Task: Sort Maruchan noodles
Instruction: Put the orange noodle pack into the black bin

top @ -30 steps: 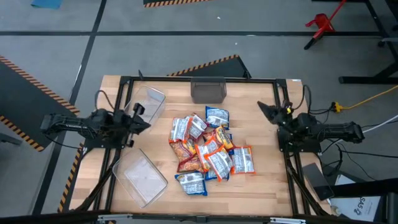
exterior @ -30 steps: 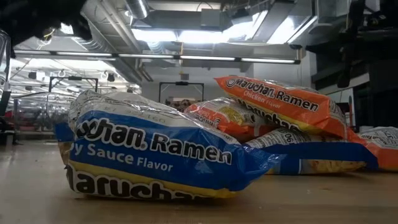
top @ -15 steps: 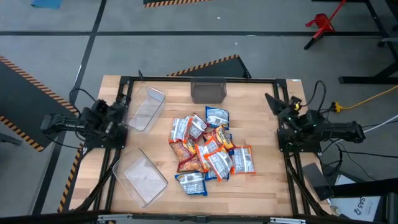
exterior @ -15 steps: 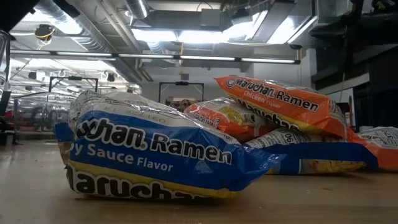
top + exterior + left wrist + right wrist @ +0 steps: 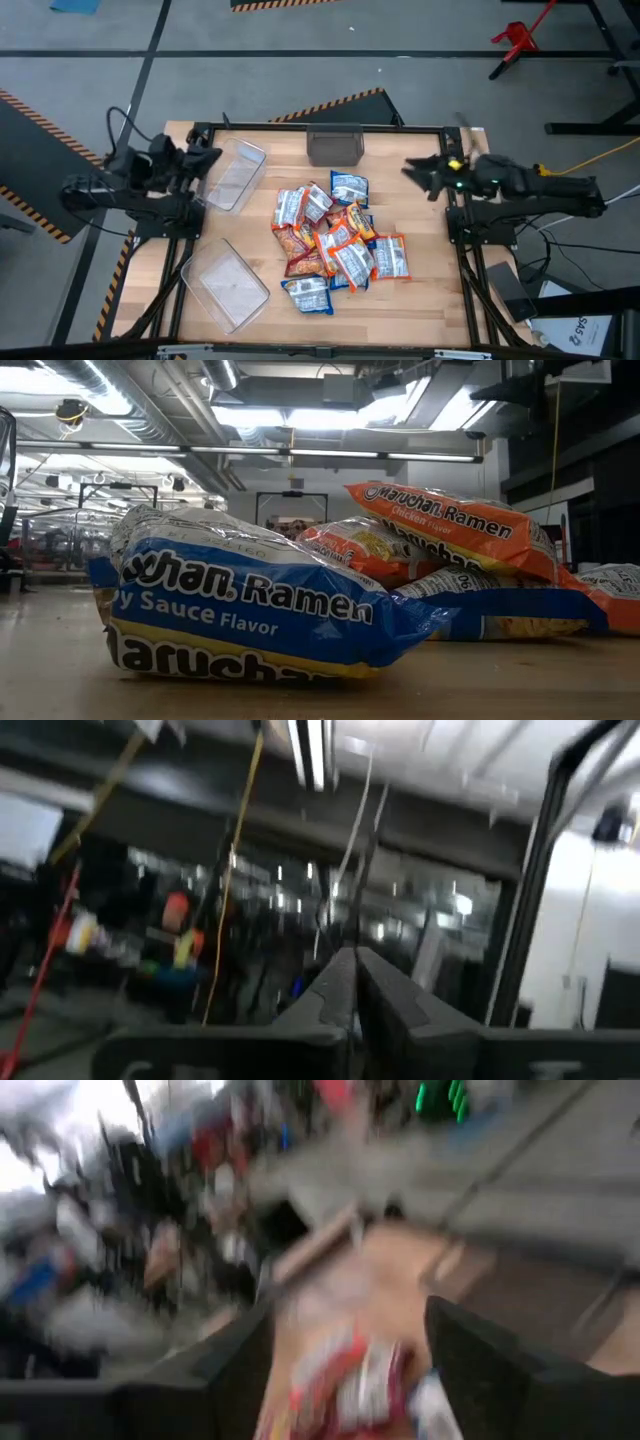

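About dozen noodle packets (image 5: 335,245) heaped mid-table (image 5: 420,300): blue, orange, red-orange. Three bins: two clear left (image 5: 234,175) (image 5: 228,284), one dark grey at far edge (image 5: 334,146). Right gripper (image 5: 418,172) just right of heap, jaws open, empty. Left gripper (image 5: 205,157) by left bin, jaws closed, well apart from packets.

**What you can't see well**

In the right wrist view everything is smeared. You can only make out the Maruchan noodles (image 5: 355,1380) as red and white blobs. In the low view, the front blue packet (image 5: 240,605) hides most of the pile behind it, and a packet at the right edge (image 5: 615,595) is cut off. From above, the packets overlap, so you can't count the ones underneath. The left wrist view shows only a blurry room.
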You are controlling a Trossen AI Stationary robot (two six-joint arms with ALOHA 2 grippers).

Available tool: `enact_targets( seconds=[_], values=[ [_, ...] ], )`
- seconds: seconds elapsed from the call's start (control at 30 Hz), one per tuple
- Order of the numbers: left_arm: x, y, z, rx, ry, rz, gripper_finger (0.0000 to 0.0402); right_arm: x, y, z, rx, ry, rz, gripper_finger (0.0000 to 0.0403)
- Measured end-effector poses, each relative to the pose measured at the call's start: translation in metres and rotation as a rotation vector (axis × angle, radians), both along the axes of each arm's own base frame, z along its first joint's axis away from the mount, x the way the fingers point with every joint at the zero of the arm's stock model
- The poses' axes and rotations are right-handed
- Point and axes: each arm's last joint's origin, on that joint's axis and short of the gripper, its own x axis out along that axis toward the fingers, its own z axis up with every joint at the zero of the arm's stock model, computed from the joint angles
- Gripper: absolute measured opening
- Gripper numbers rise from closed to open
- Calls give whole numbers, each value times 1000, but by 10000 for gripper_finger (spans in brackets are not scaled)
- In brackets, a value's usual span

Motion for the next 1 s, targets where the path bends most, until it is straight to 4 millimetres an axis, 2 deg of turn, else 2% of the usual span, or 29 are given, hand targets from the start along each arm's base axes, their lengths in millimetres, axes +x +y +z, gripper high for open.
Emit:
enact_targets(
  seconds=[0.17,0.27,0.4,0.5,0.6,0.73,0.9,1.0],
  values=[
    [8,-3,17,42,172,-112,46,34,6,-8,124,348,182,303],
    [11,-5,22,37,219,-170,72,48,10,-30,249,630,244,315],
    [16,-5,24,13,230,-192,112,54,13,-65,380,979,201,315],
    [19,-6,22,29,255,-221,144,57,21,-85,399,1124,223,316],
    [19,-7,20,33,274,-236,175,57,30,-101,442,1151,188,317],
    [19,-6,20,23,272,-223,201,58,42,-118,545,1084,50,317],
    [19,-6,20,14,271,-200,213,47,55,-137,604,1058,-151,317],
    [19,-6,20,13,271,-200,214,46,65,-146,644,980,-180,317]
  ],
)
